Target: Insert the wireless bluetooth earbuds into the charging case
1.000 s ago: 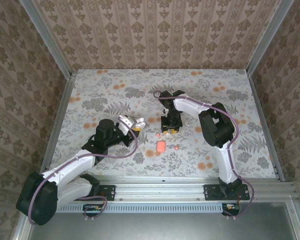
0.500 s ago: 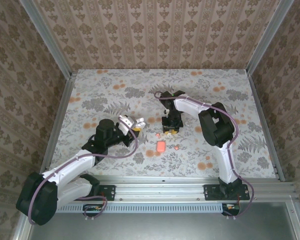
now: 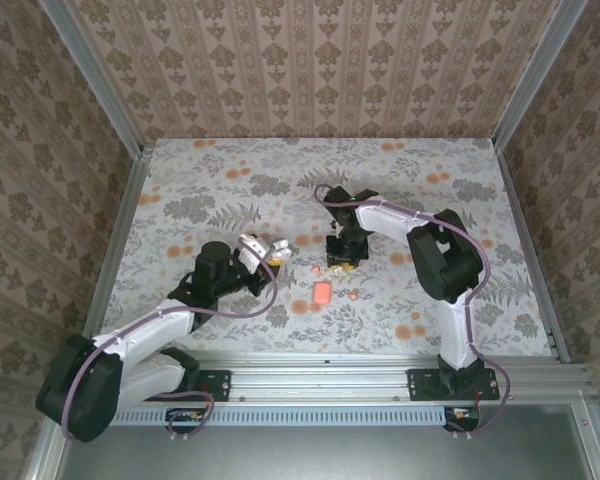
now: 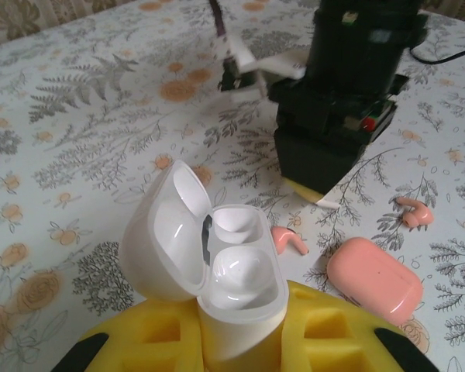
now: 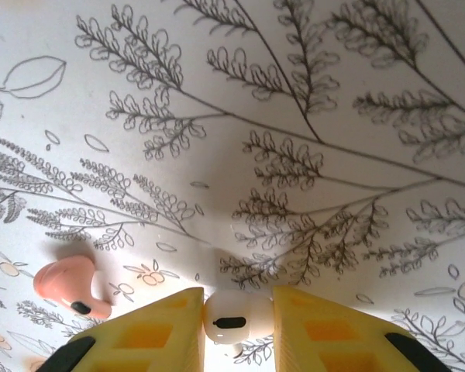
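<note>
Between the right fingers (image 5: 155, 332) a white earbud (image 5: 229, 319) sits pinched

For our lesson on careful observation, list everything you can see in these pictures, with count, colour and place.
white charging case: one, white, lid open, gripped by the left fingers.
white earbud: one, white, on the cloth between the right fingers; both sockets of the open case are empty.
coral earbuds: two, coral, loose on the cloth near the right fingers.
coral case: one, coral, closed, lying on the cloth.
tablecloth: one, pale floral print, covering the table.
walls: three, brown patterned, around the table.
arms: two, white and black, based at the near edge.
fingers: two pairs, yellow, one pair on each arm.
</note>
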Controlling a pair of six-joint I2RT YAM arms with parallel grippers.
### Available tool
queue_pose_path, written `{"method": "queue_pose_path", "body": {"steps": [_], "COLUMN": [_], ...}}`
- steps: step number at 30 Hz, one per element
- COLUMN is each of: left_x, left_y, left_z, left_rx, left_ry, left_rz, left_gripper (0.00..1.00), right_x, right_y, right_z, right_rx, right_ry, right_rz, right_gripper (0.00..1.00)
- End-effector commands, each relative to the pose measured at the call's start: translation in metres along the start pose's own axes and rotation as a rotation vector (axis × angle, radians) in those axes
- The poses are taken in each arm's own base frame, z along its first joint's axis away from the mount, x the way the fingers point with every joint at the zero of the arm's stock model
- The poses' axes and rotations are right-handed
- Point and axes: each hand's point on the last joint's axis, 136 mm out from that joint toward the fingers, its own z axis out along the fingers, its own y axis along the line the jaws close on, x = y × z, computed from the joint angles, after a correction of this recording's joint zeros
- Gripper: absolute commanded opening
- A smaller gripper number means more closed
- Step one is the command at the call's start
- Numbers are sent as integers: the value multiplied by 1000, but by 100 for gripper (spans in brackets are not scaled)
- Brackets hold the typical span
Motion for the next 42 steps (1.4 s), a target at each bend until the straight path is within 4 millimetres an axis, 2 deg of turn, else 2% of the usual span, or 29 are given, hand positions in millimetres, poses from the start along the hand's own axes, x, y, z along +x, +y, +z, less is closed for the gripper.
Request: {"method": "queue_pose_path", "body": {"steps": [1, 7, 15, 23, 26, 27, 33, 42], "left_x": [-8, -5, -8, -22, -28, -30, -40, -47], "left_y": [1, -3, -8, -12, -14, -14, -16, -16], "left_z": [4, 12, 23, 40, 46, 48, 52, 55], "left_rx": [12, 40, 82, 118, 129, 131, 143, 152], "left_ry": [-62, -103, -162, -221, -232, -236, -262, -281], "left_rz": [-16, -14, 8, 10, 13, 11, 4, -7], "left_gripper": [8, 7, 7, 7, 7, 7, 7, 6], "right_x": [-13, -23, -30, -25, -22, -19, -12, -7], "right_y": [16, 24, 39, 48, 50, 53, 59, 85], "right_z": [-21, -44, -90, -134, -137, -151, -168, -178], "right_rx": [-96, -212, -361, -479, -503, -530, -586, -642], "right_ry": [-149, -352, -639, -868, -904, -941, -1024, -1071], "right_rz": [25, 30, -16, -60, -67, -74, -89, -141], "right_gripper": [27, 27, 27, 28, 27, 27, 27, 27]}}
